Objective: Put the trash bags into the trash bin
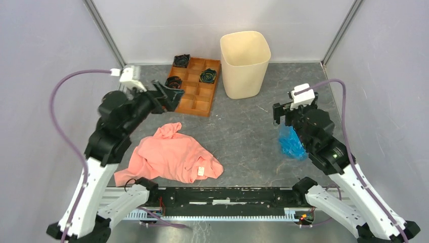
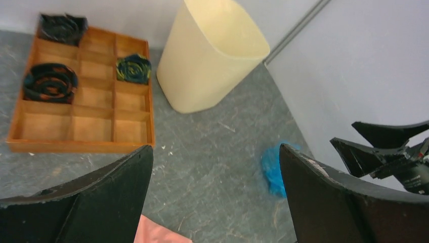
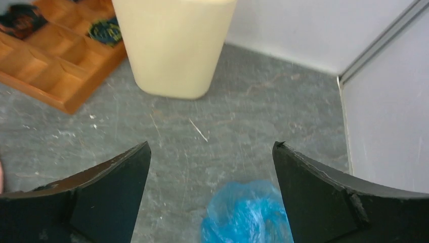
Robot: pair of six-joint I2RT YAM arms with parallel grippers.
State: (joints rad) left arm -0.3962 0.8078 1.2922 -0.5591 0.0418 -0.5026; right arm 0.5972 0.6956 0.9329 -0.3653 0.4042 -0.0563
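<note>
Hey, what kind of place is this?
Likely a robot-lab test cell: two arms bolted to a grey table, plain panel walls enclosing it, and staged props like a trash bin and compartmented tray.

The trash bin (image 1: pixel 245 63) stood at the rear of the table (image 1: pixel 243 131), with the tray (image 1: pixel 195 86) just left of it. The trash bag (image 1: pixel 291 145) lay front-right of the bin, and the garment (image 1: pixel 172 154) lay before the tray.

Left arm (image 1: pixel 111 131), right arm (image 1: pixel 324 144): white lower links, black upper joints, lilac cables (image 1: pixel 53 109), black wedge fingers (image 3: pixel 329 202).
</note>
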